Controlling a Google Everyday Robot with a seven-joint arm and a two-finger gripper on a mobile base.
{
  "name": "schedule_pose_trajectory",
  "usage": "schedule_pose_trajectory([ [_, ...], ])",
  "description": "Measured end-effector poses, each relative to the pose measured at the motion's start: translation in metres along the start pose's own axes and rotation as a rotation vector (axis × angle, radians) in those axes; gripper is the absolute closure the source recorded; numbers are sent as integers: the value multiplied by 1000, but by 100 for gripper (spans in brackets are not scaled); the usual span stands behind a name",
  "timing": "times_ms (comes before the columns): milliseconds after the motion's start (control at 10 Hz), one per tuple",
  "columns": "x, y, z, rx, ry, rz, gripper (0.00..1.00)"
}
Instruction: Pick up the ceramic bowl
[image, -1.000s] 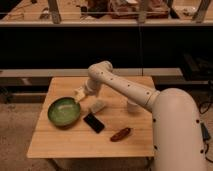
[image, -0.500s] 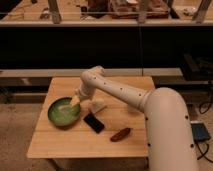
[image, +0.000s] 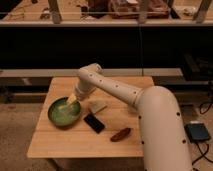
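Observation:
The ceramic bowl (image: 62, 112) is wide, shallow and green with a darker rim. It sits on the left part of the wooden table (image: 75, 142). My white arm reaches from the right, across the table, down to the bowl. The gripper (image: 71, 100) is at the bowl's right rim, its tip over the inside of the bowl.
A black flat rectangular object (image: 94, 123) lies just right of the bowl. A pale flat item (image: 97, 105) lies behind it. A brown elongated object (image: 120, 134) lies near the table's front right. A dark shelf stands behind the table. A dark box (image: 199, 132) is on the floor at the right.
The arm has swung left and down over the last second. The gripper has moved from beside the pale item to the bowl's right rim. The bowl has not visibly moved.

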Motion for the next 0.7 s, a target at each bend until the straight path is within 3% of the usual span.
schedule_pose_trajectory([
  [700, 5, -6, 23, 42, -62, -12, 20],
])
